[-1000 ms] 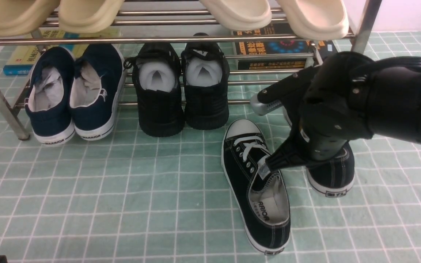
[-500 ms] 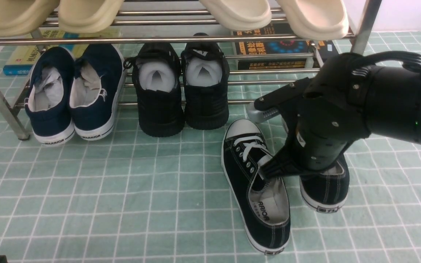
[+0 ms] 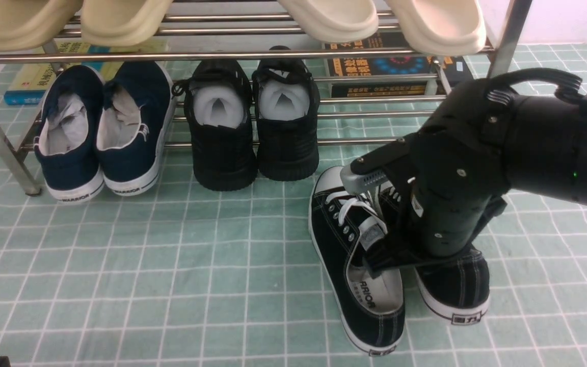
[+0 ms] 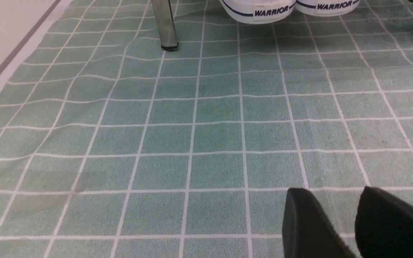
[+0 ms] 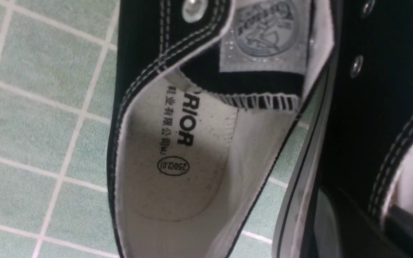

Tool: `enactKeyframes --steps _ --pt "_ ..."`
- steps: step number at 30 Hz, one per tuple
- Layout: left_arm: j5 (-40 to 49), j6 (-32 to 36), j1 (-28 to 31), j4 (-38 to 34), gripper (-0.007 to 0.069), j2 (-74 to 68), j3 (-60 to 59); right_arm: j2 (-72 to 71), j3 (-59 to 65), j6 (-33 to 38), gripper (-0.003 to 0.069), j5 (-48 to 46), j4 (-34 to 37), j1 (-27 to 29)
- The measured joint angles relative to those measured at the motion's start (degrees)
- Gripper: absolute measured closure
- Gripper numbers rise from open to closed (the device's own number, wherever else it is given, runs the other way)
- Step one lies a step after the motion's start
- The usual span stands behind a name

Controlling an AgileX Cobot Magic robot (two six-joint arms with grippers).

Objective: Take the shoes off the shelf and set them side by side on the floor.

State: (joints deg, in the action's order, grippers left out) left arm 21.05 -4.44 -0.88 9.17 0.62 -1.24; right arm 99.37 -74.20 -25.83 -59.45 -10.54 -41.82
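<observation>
A black canvas low-top sneaker with white laces and a white rubber toe cap, the grounded sneaker (image 3: 347,250), is seen lying on the pale green, white-gridded cloth floor (image 3: 171,265) in front of the silver metal-tube shelf (image 3: 222,55). Its toe is pointed at the shelf and its heel is turned toward the robot and slightly to the robot's right. Its mate, the held sneaker (image 3: 456,290), is found immediately on the robot's right of it, under the right gripper (image 3: 426,250). That gripper is closed narrowly on the shoe's canvas collar, with a dark finger shown inside the white lining in the right wrist view. The long axis of the held sneaker is run roughly the same way, heel toward the robot, though its toe end is hidden behind the wrist. In the right wrist view its striped sole edge is seen running beside the right-hand rim of the grounded sneaker's opening, with green cloth between them, so the two are judged to be side by side, with a narrow gap that closes toward the toes. Whether the held heel is resting on the cloth cannot be told. No shift to the robot's right is judged to be needed before release. The left gripper (image 4: 332,193) is seen low over bare cloth, well to the left, its fingers parted and empty, so the right arm is by far the nearer.
</observation>
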Motion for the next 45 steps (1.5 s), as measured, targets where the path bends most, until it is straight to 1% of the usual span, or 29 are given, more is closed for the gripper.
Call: enactKeyframes --steps 9,13,19,20,21,23,26,27,30,32,34,35,36,38,41,44,45 --pt "0.0 0.0 0.0 0.0 0.0382 0.0 0.0 0.04 0.0 0.0 0.0635 0.37 -1.5 0.0" --pt "0.0 0.0 0.0 0.0 0.0382 0.0 0.0 0.11 0.0 -0.35 0.0623 1.63 -3.45 0.0" --pt "0.0 0.0 0.0 0.0 0.0382 0.0 0.0 0.11 0.0 -1.52 0.0531 2.95 -3.52 0.0" --pt "0.0 0.0 0.0 0.0 0.0382 0.0 0.0 0.11 0.0 -1.56 0.0493 3.09 -2.99 0.0" --pt "0.0 0.0 0.0 0.0 0.0382 0.0 0.0 0.11 0.0 -1.56 0.0482 3.09 -2.9 0.0" --pt "0.0 0.0 0.0 0.0 0.0382 0.0 0.0 -0.04 0.0 -1.37 0.0418 2.6 -2.58 0.0" --pt "0.0 0.0 0.0 0.0 0.0382 0.0 0.0 -1.05 0.0 0.7 0.0405 -0.33 -2.41 0.0" --pt "0.0 0.0 0.0 0.0 0.0382 0.0 0.0 -1.33 0.0 0.9 0.0407 -0.96 -2.42 0.0" --pt "0.0 0.0 0.0 0.0 0.0382 0.0 0.0 -5.2 0.0 3.93 0.0474 -7.32 -2.19 0.0" --pt "0.0 0.0 0.0 0.0 0.0383 0.0 0.0 -8.37 0.0 5.59 0.0529 -9.27 -1.95 0.0" --pt "0.0 0.0 0.0 0.0 0.0383 0.0 0.0 -12.99 0.0 7.18 0.0606 -10.09 -1.52 0.0" --pt "0.0 0.0 0.0 0.0 0.0383 0.0 0.0 -13.42 0.0 7.45 0.0613 -10.14 -1.4 0.0" --pt "0.0 0.0 0.0 0.0 0.0383 0.0 0.0 -17.24 0.1 8.08 0.0657 -10.45 -0.71 0.0" --pt "0.0 0.0 0.0 0.0 0.0383 0.0 0.0 -21.29 0.69 8.49 0.0673 -10.51 0.21 0.0" --pt "0.0 0.0 0.0 0.0 0.0383 0.0 0.0 -30.98 4.5 8.61 0.0673 -10.94 2.23 0.0" --pt "0.0 0.0 0.0 0.0 0.0383 0.0 0.0 -36.61 8.04 8.63 0.0673 -11.31 2.87 0.0" --pt "0.0 0.0 0.0 0.0 0.0383 0.0 0.0 -40.64 10.68 8.63 0.0673 -11.44 3.24 0.0"
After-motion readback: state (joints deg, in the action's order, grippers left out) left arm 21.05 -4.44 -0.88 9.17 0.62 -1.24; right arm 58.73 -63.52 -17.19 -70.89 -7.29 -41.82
